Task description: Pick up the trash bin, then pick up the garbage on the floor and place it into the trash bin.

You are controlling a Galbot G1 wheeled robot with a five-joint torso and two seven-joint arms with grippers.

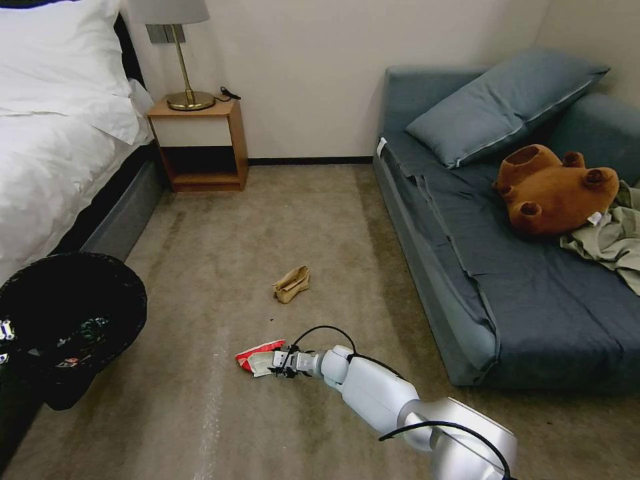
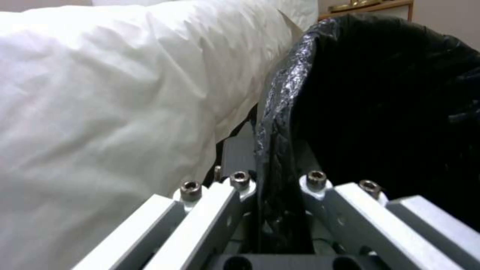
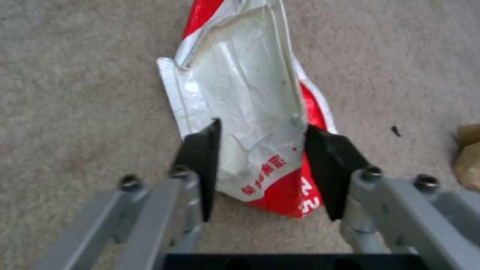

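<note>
The trash bin (image 1: 73, 313), lined with a crinkly black bag, hangs at my left side beside the bed. My left gripper (image 2: 277, 225) is shut on its rim, one finger inside the bin (image 2: 380, 93) and one outside. A crumpled red-and-white wrapper (image 1: 257, 353) lies on the carpet ahead. My right gripper (image 1: 277, 365) is down at it and open. In the right wrist view the black fingertips (image 3: 202, 150) stand on either side of the wrapper (image 3: 240, 86), with the gripper (image 3: 261, 125) straddling its near end. A crumpled brown paper bag (image 1: 291, 283) lies farther out on the floor.
A white bed (image 1: 47, 153) runs along the left, with a wooden nightstand (image 1: 200, 143) and lamp behind it. A blue sofa (image 1: 507, 280) on the right holds a cushion, a brown plush bear (image 1: 553, 190) and an olive cloth heap (image 1: 613, 240). Open carpet lies between them.
</note>
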